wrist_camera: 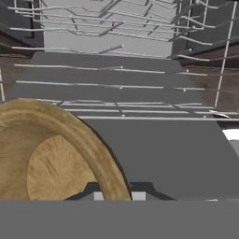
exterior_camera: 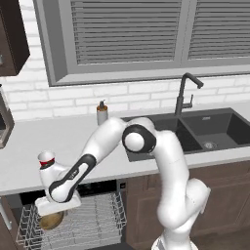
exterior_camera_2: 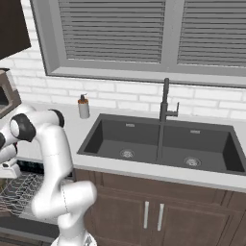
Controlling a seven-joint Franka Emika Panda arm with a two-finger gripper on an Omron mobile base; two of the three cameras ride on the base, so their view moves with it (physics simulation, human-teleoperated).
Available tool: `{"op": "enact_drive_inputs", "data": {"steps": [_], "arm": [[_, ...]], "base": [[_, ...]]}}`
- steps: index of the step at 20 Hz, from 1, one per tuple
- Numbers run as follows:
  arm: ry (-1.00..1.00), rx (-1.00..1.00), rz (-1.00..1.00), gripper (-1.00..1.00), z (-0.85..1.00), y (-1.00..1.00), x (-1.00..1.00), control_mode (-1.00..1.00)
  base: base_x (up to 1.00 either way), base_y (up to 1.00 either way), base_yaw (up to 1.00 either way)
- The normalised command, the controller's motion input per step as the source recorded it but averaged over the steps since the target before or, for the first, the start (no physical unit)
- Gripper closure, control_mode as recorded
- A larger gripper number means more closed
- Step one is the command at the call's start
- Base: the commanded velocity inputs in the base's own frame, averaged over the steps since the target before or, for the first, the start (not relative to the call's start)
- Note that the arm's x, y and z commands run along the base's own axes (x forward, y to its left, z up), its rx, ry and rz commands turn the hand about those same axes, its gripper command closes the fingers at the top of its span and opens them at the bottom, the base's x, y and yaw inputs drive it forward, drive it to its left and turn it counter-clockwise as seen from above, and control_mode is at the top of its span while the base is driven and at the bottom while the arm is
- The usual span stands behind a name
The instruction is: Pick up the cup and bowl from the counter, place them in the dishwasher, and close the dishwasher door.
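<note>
Bowl (wrist_camera: 51, 154): tan wooden, held low in the white wire rack (exterior_camera: 93, 219), hollow facing the hand camera.
Gripper (exterior_camera: 54, 211): clamped on the bowl's rim.
Cup (exterior_camera: 47, 158): upright on the counter (exterior_camera: 58, 141).

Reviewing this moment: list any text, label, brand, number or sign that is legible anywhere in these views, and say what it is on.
None: no legible text in any view.
soap bottle: no label to read.
dishwasher: no readable marks on it or its white wire rack.
bowl: wood grain only.
cup: plain red and white, no print.
</note>
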Motion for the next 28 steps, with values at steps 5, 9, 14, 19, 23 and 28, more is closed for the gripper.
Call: {"op": "enact_drive_inputs", "data": {"steps": [5, 9, 14, 19, 23, 28], "arm": [[-0.05, -0.08, -0.07, 1.00, -0.70, 0.00, 0.02, -1.00], [-0.13, -0.07, -0.07, 1.00, -0.49, 0.01, 0.10, -1.00], [-0.18, -0.02, -0.08, 1.00, -0.09, 0.16, 0.24, -1.00], [-0.12, 0.00, -0.14, 1.00, -0.11, 0.03, 0.43, -1.00], [-0.01, -0.01, -0.09, 1.00, -0.44, 0.00, 0.27, -1.00], [0.00, 0.00, -0.06, 1.00, -0.23, 0.00, 0.43, -1.00]], "base": [[0.00, 0.00, 0.00], [0.00, 0.00, 0.00], [0.00, 0.00, 0.00], [0.00, 0.00, 0.00], [0.00, 0.00, 0.00], [0.00, 0.00, 0.00]]}}
